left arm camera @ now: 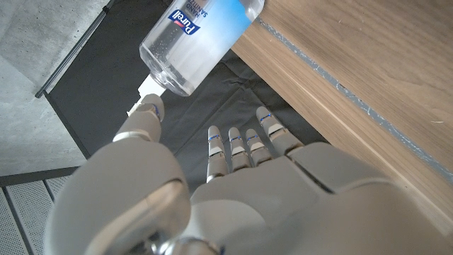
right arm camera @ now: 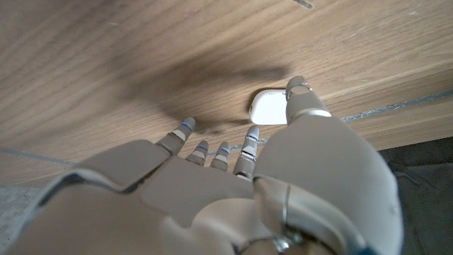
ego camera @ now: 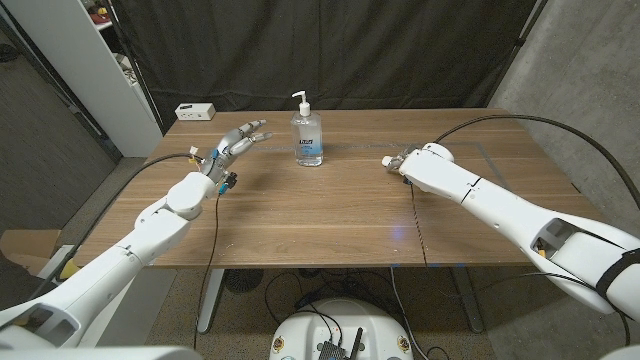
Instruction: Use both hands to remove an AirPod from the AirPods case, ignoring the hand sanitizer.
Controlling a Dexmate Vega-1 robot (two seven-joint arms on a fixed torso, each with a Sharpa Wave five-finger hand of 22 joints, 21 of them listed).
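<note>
On table's right half, just off right hand (right arm camera: 233, 191) fingertips (right arm camera: 249, 134): AirPods case (right arm camera: 269, 106), lid shut, lying flat on wood.

Handling (judgement): light, rigid, glossy, so prob. slippery and apt to skid if nudged. Best pinch across short sides w/ one hand, other flips lid at seam.

Looks: small white rounded pebble, smooth shell.

Right hand: holding nothing, fingers apart, thumb beside case; contact unclear.

Left hand (ego camera: 232, 146): raised, spread, nothing held, near hand sanitizer (ego camera: 308, 132).

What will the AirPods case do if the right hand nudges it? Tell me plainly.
The AirPods case looks small, smooth and rounded, so it would probably slide across the bare wooden table rather than tip. It likely feels light and slippery, so the right hand above it may need a firm pinch.
</note>
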